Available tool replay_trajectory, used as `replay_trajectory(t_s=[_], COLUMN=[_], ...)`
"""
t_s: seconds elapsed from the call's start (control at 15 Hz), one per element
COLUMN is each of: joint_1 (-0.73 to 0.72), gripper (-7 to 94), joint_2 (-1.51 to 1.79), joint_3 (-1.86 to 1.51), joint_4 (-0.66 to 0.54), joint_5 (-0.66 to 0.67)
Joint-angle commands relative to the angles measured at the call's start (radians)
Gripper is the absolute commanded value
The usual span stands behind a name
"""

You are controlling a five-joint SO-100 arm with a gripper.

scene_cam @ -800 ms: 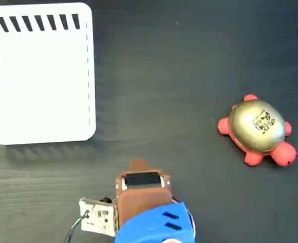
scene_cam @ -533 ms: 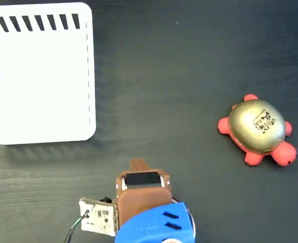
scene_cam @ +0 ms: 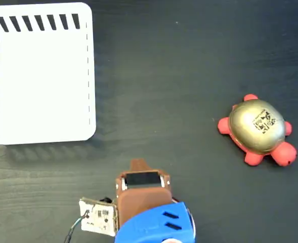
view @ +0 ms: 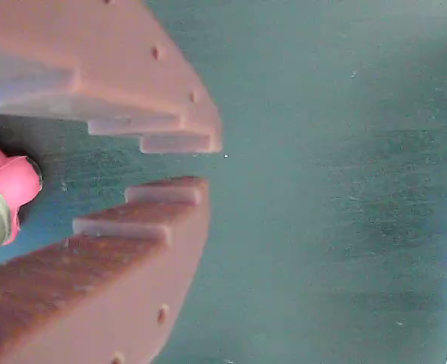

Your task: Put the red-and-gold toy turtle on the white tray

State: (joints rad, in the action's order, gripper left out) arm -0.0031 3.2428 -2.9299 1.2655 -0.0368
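a: where's the tool right now?

b: low in the fixed view, at the bottom middle, brown with a blue arm behind it and a small circuit board on its left side. in the wrist view its two brown toothed fingers sit close, with only a narrow gap between the tips and nothing held in it.

a: and the turtle?

b: off to the right of the tool in the fixed view, well apart from it and a bit higher in the picture. it rests on the dark counter, gold shell up with a black-and-white code sticker, red head toward the lower right. the wrist view catches just a red bit and a sliver of its shell at the left edge, behind the fingers.

a: the tray?

b: top left corner of the fixed view, white, flat on the counter, black stripes along its top and left edges. it's far from the turtle, with the tool lying roughly between them but lower down.
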Motion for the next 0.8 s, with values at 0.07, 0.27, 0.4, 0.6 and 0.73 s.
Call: replay_trajectory(t_s=[0.07, 0.27, 0.4, 0.6, 0.73], joint_1=[0.006, -0.023, 0.017, 0.095, 0.192], gripper=[0, 0, 0, 0, 0], joint_2=[0.008, 0.005, -0.16, -0.534, -0.819], joint_3=[0.011, 0.012, 0.167, 0.453, 0.727], joint_4=[0.0, -0.008, -0.026, -0.025, 0.103], joint_5=[-0.002, -0.034, -0.1, -0.132, -0.143])
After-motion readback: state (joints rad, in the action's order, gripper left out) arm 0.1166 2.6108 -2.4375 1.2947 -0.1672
